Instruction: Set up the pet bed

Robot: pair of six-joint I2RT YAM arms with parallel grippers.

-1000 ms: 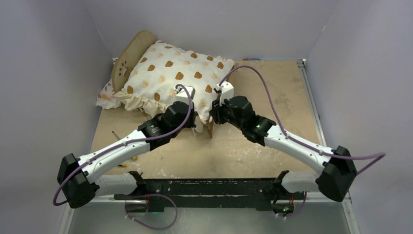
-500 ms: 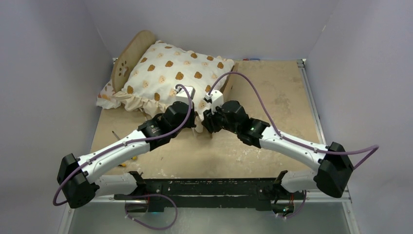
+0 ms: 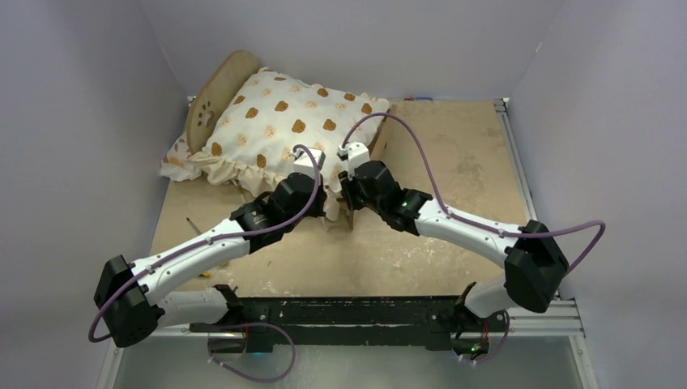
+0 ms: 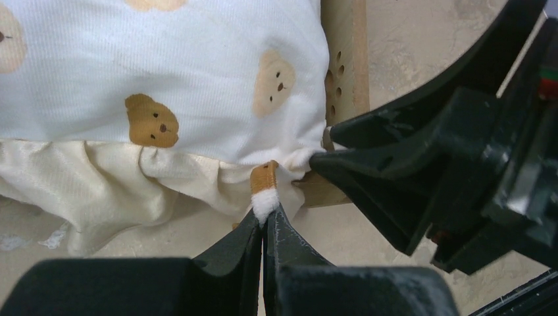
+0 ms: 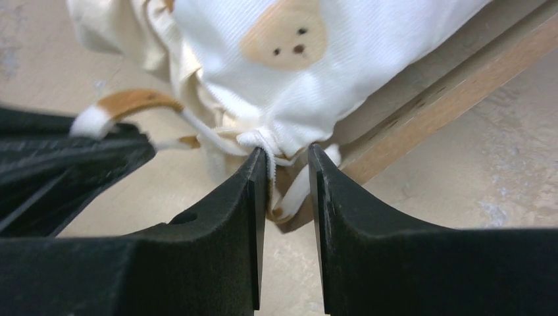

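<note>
The pet bed's wooden headboard [image 3: 217, 87] stands at the back left, and a bear-print cushion [image 3: 283, 121] covers the frame. My left gripper [image 4: 265, 214] is shut on the white end of a tan strap [image 4: 264, 179] at the cushion's near corner. My right gripper [image 5: 287, 157] is open right beside it, its fingertips [image 5: 258, 164] at the cushion's corner seam, where a white tie [image 5: 297, 187] hangs in the gap. A wooden bed rail [image 5: 454, 69] runs behind that corner. From above, the left gripper [image 3: 322, 180] and the right gripper [image 3: 345, 174] nearly touch.
A small floral pillow [image 3: 177, 162] pokes out under the cushion's left side by the headboard. The right gripper's black body [image 4: 447, 158] fills the right of the left wrist view. Grey walls close in the beige table [image 3: 454, 162] on three sides.
The right arm has lowered its gripper a little at the cushion's near corner beside the left gripper. The left arm and the strap it holds have not moved.
</note>
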